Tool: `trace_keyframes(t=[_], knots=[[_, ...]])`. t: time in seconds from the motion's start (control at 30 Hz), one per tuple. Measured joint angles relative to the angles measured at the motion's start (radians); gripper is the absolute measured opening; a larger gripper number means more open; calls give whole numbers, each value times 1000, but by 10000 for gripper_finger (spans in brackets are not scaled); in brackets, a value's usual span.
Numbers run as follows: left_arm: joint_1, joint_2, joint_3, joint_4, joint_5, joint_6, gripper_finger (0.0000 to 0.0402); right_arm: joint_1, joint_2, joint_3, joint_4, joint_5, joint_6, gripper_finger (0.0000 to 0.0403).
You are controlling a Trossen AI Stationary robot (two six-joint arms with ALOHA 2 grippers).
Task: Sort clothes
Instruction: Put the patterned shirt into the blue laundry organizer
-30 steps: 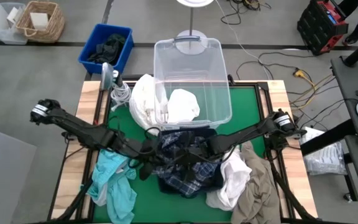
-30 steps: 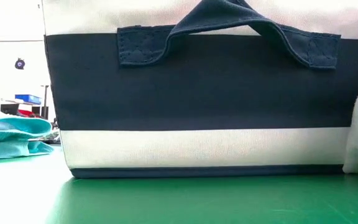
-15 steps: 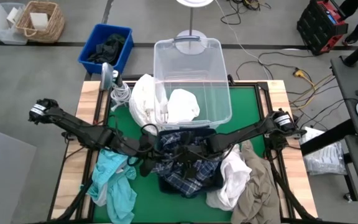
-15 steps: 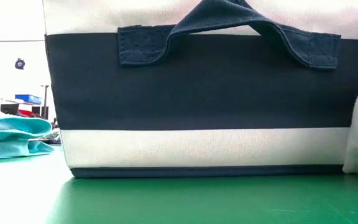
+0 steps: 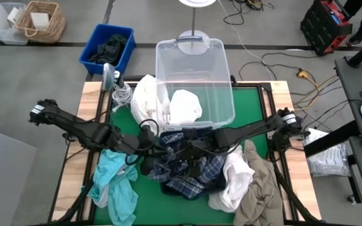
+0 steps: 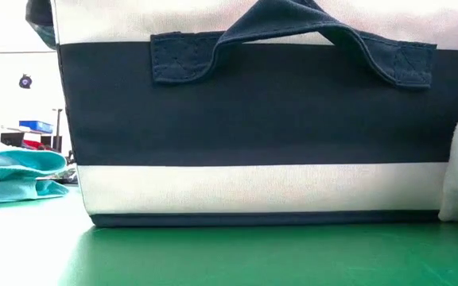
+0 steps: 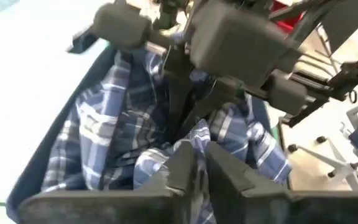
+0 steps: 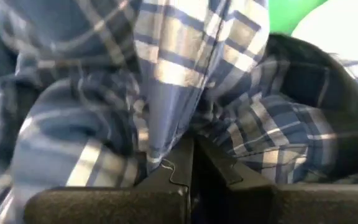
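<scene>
The navy-and-white plaid garment point(image 5: 193, 172) is bunched over the navy fabric box point(image 6: 253, 119) at the middle of the green table. Both arms meet above it. My left gripper point(image 5: 158, 154) and my right gripper point(image 5: 190, 154) are each shut on the plaid cloth. A teal garment point(image 5: 115, 185) lies at the near left. A white garment point(image 5: 237, 179) lies on a khaki one point(image 5: 259, 194) at the near right. More white clothes hang over the rim of the clear bin point(image 5: 193, 50) and lie inside it. My left gripper pinches a bunched fold of the plaid cloth point(image 7: 188, 134) between its two fingers, coming from the table's left and slanting down. The rest of the garment sags slack into the box. My right gripper pinches another fold of the plaid cloth point(image 8: 166, 124) between its two fingers, reaching in from the table's right. The cloth spreads loose ahead of the fingers and drapes into the box.
A blue bin point(image 5: 109, 47) with a black garment stands on the floor beyond the far left corner. A coiled white cable point(image 5: 121, 94) lies at the table's far left. A wicker basket point(image 5: 39, 22) stands farther off. The clear bin takes the table's far middle.
Both grippers have moved a little toward the far edge and farther apart, keeping hold of the plaid garment. The plaid cloth has been pulled up and spread wider over the box; a dark edge of it now shows at the low view's top left.
</scene>
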Motion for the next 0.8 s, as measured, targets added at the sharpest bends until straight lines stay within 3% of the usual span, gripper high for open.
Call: trace_keyframes(t=[0.33, 0.43, 0.6, 0.8], knots=[[-4, -2, 178, -342, 0, 30, 118, 18, -3, 44, -235, 13, 4, 12], [-25, -3, 219, -435, 46, 70, 132, 37, -3, 44, -258, 17, -5, 12], [-92, -11, 194, -451, 235, 63, 128, 64, -12, 44, -270, 64, 2, 12], [-181, -7, 43, -244, 237, -15, 98, 71, -62, 44, -282, 114, 35, 12]])
